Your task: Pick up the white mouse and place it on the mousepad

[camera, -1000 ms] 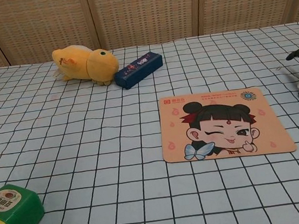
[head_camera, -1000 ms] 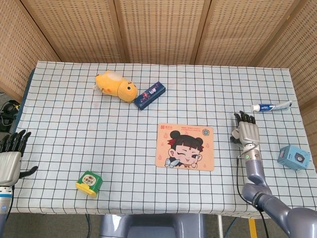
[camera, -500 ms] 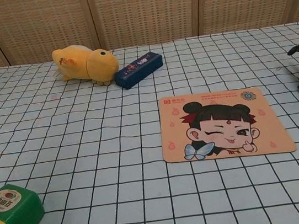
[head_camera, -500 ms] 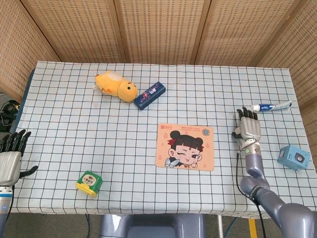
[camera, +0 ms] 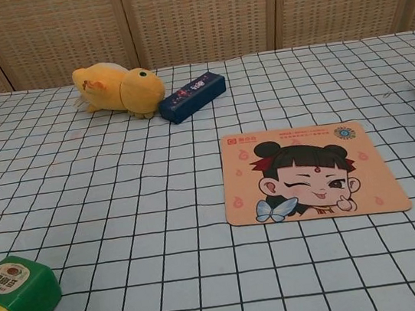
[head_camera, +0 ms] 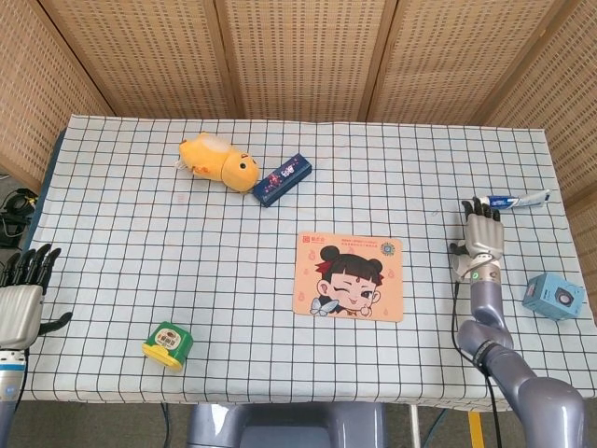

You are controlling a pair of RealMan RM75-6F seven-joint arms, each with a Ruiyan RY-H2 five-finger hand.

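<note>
Two hands of one make are seen. The right hand (head_camera: 482, 235) is built with a silver-grey metal back and black fingers (head_camera: 480, 205); a small green light is shown at its wrist, joined to a smooth blue-grey arm (head_camera: 508, 373). The left hand (head_camera: 19, 297) is likewise silver-grey, with black fingers.

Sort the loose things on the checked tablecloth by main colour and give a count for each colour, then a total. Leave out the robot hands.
Yellow: 1, the plush toy
Dark blue: 1, the box
Peach: 1, the mousepad
Green: 1, the tub
White: 1, the toothpaste tube
Light blue: 1, the small box
Total: 6
</note>
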